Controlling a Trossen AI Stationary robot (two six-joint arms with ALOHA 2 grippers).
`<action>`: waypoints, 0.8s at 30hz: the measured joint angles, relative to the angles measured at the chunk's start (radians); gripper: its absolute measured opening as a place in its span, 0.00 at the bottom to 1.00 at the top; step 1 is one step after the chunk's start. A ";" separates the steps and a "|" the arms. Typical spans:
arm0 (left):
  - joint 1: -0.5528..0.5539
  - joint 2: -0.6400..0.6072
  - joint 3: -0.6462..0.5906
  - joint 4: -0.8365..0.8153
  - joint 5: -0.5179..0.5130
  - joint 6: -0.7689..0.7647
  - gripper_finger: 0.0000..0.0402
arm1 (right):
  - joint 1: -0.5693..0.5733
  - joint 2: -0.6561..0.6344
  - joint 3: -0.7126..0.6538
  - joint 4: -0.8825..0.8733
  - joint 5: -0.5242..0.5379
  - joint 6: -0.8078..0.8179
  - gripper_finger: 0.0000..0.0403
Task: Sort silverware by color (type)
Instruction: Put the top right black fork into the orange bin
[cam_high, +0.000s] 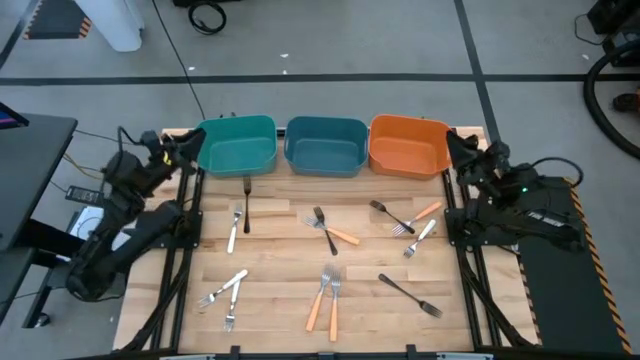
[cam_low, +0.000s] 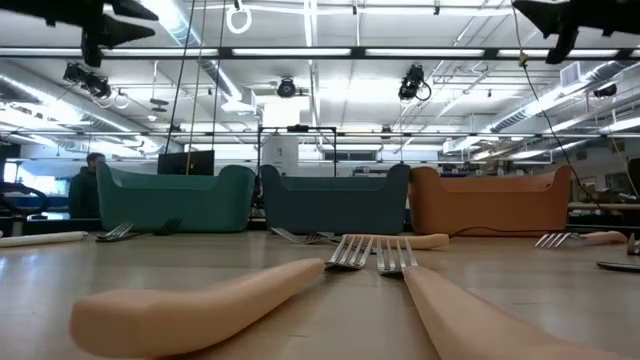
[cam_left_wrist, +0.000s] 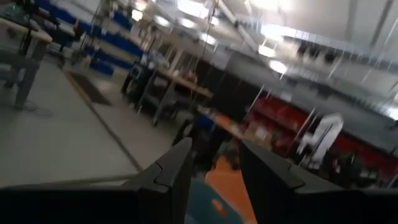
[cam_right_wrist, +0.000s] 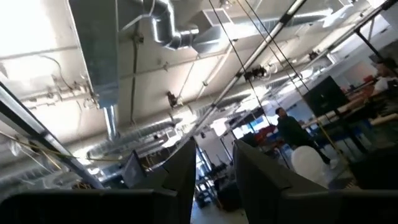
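The forks (cam_high: 330, 240) are lying scattered across the wooden surface (cam_high: 280, 290), in front of three bins (cam_high: 323, 146); they are looking light, stiff and thin, likely slippery, so pinching mid-handle seems best. Both arms are waiting at the sides; the left end effector (cam_left_wrist: 214, 171) is standing with fingers apart and empty, the right end effector (cam_right_wrist: 214, 171) likewise parted and empty.

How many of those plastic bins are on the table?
3, in a row along the table's far edge: the teal bin nearest the left arm, the blue bin in the middle, the orange bin nearest the right arm. None seems hidden.
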 joint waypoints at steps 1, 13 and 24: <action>0.000 0.028 0.038 -0.029 0.010 0.025 0.35 | 0.000 0.022 0.032 -0.039 0.000 -0.016 0.29; 0.000 0.192 0.293 -0.083 0.019 0.112 0.35 | 0.000 0.347 0.327 -0.628 0.001 -0.158 0.36; 0.001 0.220 0.294 -0.212 0.019 0.118 0.35 | 0.001 0.478 0.386 -1.008 -0.297 0.137 0.40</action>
